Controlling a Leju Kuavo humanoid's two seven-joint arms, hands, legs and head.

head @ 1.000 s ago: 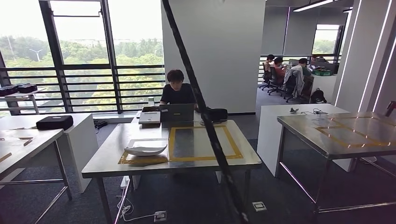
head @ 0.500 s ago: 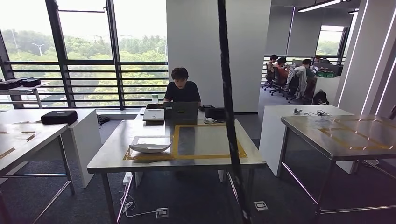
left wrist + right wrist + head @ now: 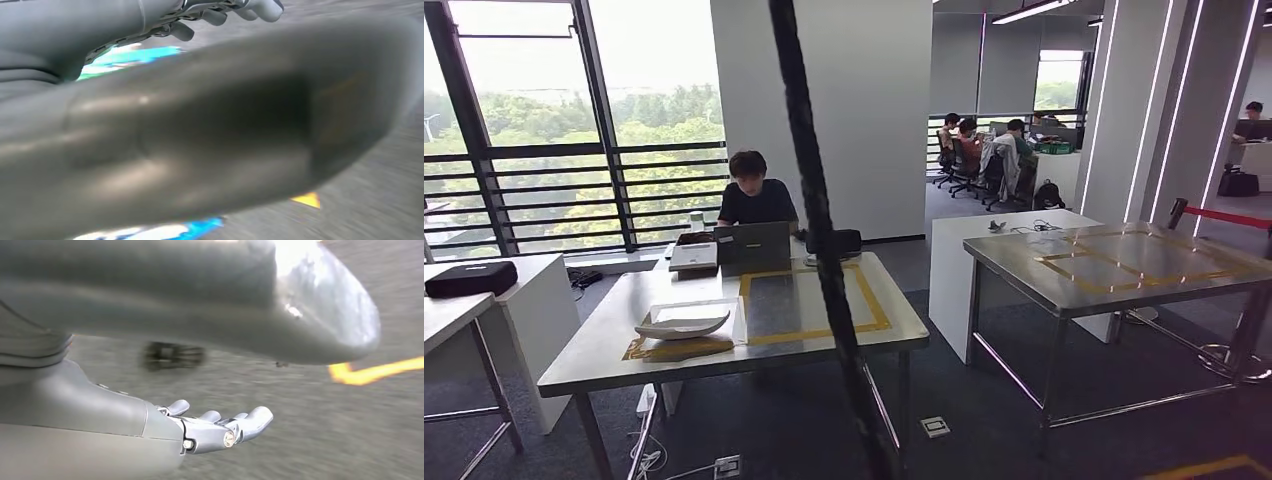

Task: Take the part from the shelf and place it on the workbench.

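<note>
A white curved part point(image 3: 682, 325) lies on yellow tape at the near left corner of a steel table point(image 3: 594, 365) in the head view. A second steel workbench point(image 3: 1024, 262) with a yellow tape rectangle stands to the right. My left hand point(image 3: 225, 11) hangs above grey carpet, its fingers slightly bent and holding nothing, with the thick thumb blurred across the left wrist view. My right hand point(image 3: 220, 429) also hangs over the carpet, fingers stretched out and empty.
A person point(image 3: 756, 195) sits behind a laptop point(image 3: 752, 247) at the far side of the first table. A black strap point(image 3: 819, 230) hangs slantwise close before the head camera. A white cabinet point(image 3: 999, 240), a black case point(image 3: 469, 277), floor sockets point(image 3: 934, 427) and seated people point(image 3: 984, 150) lie around.
The whole picture has shifted: the camera has turned right, so tables and person sit further left and more of the right workbench shows. The black strap has swung across.
</note>
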